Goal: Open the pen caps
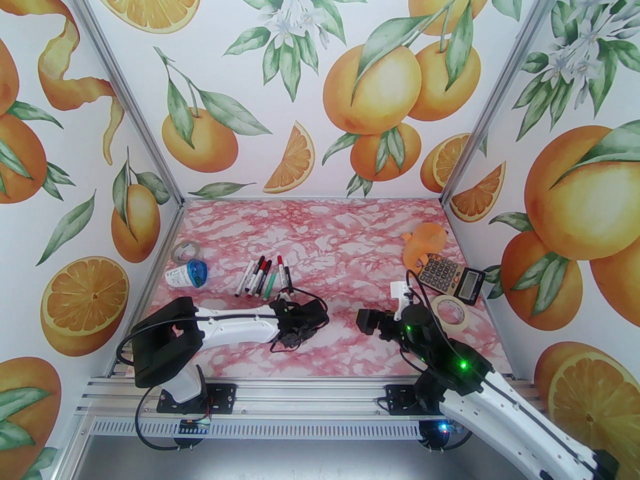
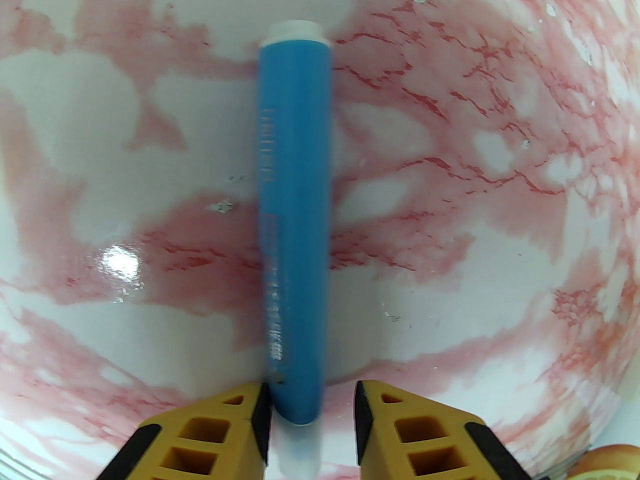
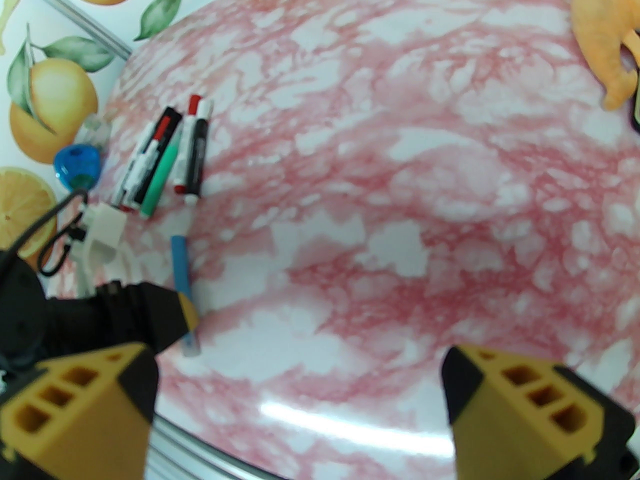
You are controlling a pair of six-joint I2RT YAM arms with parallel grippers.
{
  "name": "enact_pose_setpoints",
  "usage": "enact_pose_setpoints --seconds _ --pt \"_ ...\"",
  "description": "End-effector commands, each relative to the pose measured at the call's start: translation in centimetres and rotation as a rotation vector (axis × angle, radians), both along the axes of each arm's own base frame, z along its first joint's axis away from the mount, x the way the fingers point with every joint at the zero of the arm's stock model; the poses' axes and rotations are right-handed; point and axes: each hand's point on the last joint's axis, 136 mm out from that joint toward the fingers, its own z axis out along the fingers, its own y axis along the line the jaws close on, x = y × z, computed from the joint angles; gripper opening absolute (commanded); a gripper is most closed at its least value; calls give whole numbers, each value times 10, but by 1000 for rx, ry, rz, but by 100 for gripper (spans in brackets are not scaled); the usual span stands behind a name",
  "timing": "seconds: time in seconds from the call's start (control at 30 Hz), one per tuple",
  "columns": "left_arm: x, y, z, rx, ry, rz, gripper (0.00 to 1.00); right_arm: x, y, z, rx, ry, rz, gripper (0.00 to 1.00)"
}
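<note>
Several pens (image 1: 262, 278) lie bunched on the pink marbled table left of centre, also visible as pens (image 3: 165, 158) in the right wrist view. Some carry red pen caps (image 1: 279, 258) at their tips, such as a red cap (image 3: 194, 103). A blue pen (image 2: 295, 218) with a white end piece (image 2: 296, 30) lies between the yellow fingers of my left gripper (image 2: 312, 393). The left finger touches it and a gap separates the right finger, so the jaws are open. The same blue pen (image 3: 180, 263) rests on the table. My left gripper (image 1: 292, 340) points down. My right gripper (image 3: 300, 368) is wide open and holds nothing, right of centre (image 1: 364, 320).
A clear tape roll (image 1: 186, 252) and a white bottle with a blue cap (image 1: 187, 274) sit at the left. At the right are an orange soft toy (image 1: 425, 245), a calculator (image 1: 440, 270), a masking tape roll (image 1: 452, 310) and a white plastic piece (image 1: 400, 293).
</note>
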Motion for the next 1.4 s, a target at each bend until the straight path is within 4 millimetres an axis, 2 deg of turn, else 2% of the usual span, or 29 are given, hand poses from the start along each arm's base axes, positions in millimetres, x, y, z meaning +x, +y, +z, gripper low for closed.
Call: enact_pose_setpoints --seconds 0.0,0.07,0.27,0.47,0.53,0.63,0.7,0.83,0.97,1.03,1.13,1.27,1.37 --pt "2 1 1 -26 -14 10 48 -1 8 1 22 -7 35 100" --pt "9 1 15 3 -62 -66 57 -3 13 3 24 -26 77 100" --pt "17 4 56 101 -185 -372 59 0 12 15 -16 -81 102 100" --pt "14 22 93 96 -321 -614 63 3 7 31 0 -136 69 100" --pt "12 27 107 62 -351 -712 70 2 7 39 -8 -151 87 100" --pt "2 33 120 47 -359 -891 76 1 6 47 -23 -147 92 100" --pt "-4 42 123 106 -338 -978 77 2 4 51 -39 -145 88 100" --pt "-1 63 117 260 -310 -1064 84 5 3 60 -46 -154 70 100" --pt "-4 54 102 272 -300 -1199 97 10 4 67 -49 -151 57 100" --pt "-2 50 95 293 -293 -1246 100 11 5 70 -49 -149 57 100" --pt "-3 36 86 257 -283 -1329 100 13 6 74 -38 -161 50 100" --pt "7 31 73 327 -217 -1387 100 13 6 77 -16 -172 43 100" --pt "9 34 55 399 -97 -1469 100 12 6 74 -15 -174 47 100"
